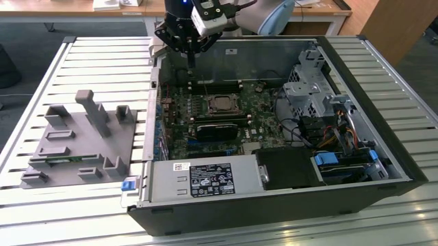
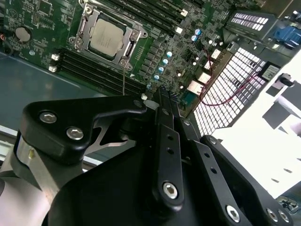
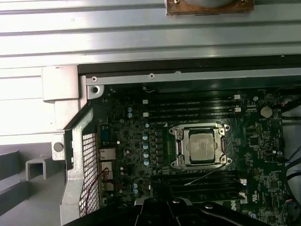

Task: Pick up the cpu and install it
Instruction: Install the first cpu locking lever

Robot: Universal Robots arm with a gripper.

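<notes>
The cpu is already sitting flat inside the socket on the green board, in the open computer case on the counter. A good job means it is lying level, corners matching. The pincer is hanging above the board's far edge, pointing down, fingers pressed together and holding nothing

Bright daylight, glare on slatted table, dim case interior.
</notes>
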